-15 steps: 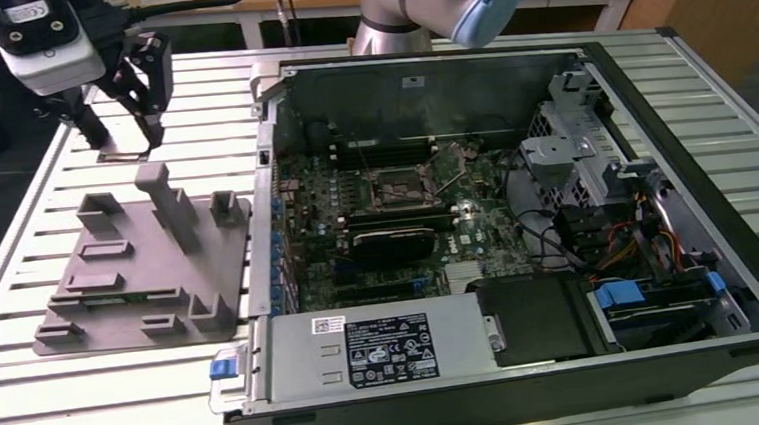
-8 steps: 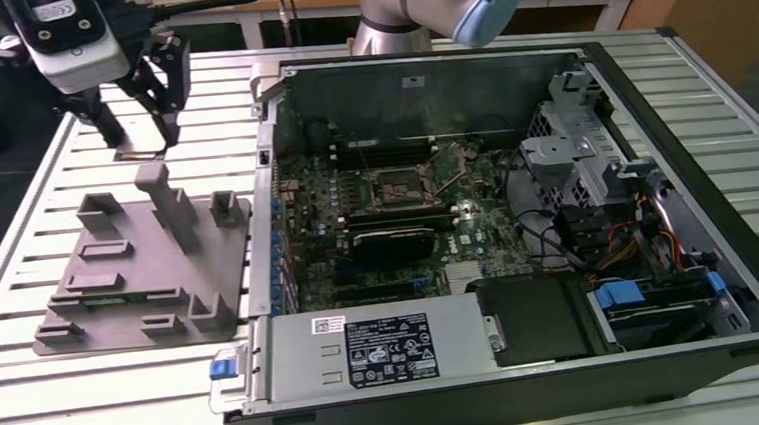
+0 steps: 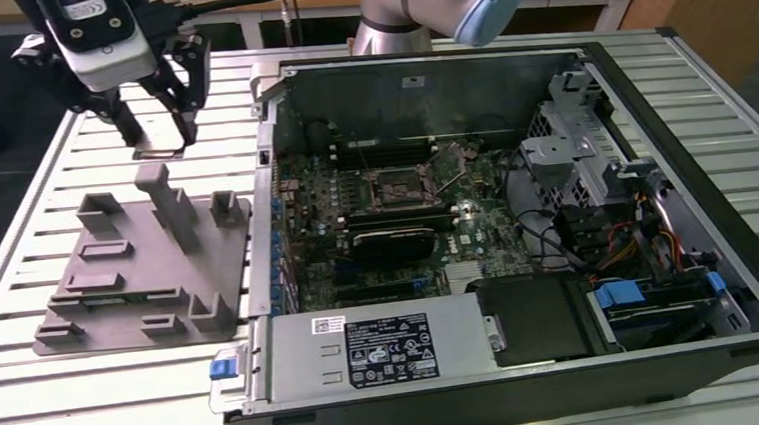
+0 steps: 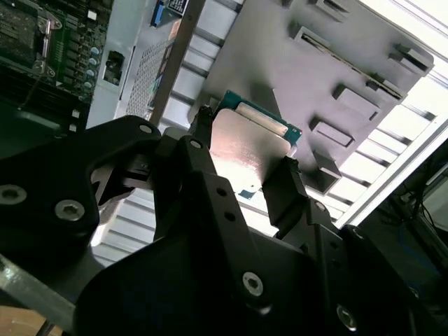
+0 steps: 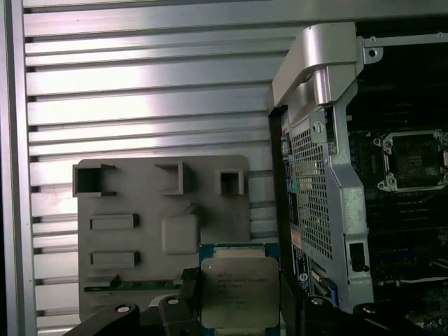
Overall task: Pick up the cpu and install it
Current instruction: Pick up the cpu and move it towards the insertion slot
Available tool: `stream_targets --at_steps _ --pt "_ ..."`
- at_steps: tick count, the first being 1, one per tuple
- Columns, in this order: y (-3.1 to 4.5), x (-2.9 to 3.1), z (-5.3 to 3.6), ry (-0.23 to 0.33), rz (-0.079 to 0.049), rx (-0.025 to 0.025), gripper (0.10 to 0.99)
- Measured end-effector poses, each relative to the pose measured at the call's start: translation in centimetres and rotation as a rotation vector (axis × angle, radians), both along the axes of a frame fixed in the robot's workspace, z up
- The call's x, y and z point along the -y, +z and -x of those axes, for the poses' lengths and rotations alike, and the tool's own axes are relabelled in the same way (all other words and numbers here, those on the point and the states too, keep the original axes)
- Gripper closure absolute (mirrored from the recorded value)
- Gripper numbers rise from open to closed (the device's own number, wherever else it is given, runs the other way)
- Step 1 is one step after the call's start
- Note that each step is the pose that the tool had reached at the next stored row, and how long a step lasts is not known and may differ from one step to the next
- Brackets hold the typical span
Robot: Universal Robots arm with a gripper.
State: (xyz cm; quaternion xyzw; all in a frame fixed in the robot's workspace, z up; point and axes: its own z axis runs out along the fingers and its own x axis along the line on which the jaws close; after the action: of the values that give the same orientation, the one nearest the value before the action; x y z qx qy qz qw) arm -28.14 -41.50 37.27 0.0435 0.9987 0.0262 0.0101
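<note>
The cpu [image 5: 239,290] is a small square chip with a silvery top plate and a thin green rim. My gripper [image 5: 239,308] is shut on it, one black finger on each of two opposite edges, as both wrist views show. In the exterior view the gripper [image 3: 158,136] hangs at the back left, above the far end of the grey fixture plate [image 3: 131,280], with the cpu [image 3: 160,150] showing as a thin plate between the fingertips. The cpu [image 4: 245,140] is lifted clear of the fixture plate [image 4: 308,70]. The motherboard's black-framed socket [image 3: 398,183] lies open inside the case, to the exterior view's right.
The open computer case [image 3: 515,233] fills the middle and right of the slatted metal table [image 3: 34,247]. Its metal side wall [image 5: 315,175] stands between the fixture plate [image 5: 140,210] and the socket [image 5: 413,159]. Upright posts [image 3: 171,202] rise from the fixture plate. Cables and drive bays crowd the case's right side.
</note>
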Motion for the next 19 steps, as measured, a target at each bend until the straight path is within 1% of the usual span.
stream_targets --at_steps 12,19 --pt "0.00 0.00 -2.35 0.000 0.000 -0.0001 0.545" --pt "0.00 0.00 -4.06 0.000 0.000 -0.0001 0.545"
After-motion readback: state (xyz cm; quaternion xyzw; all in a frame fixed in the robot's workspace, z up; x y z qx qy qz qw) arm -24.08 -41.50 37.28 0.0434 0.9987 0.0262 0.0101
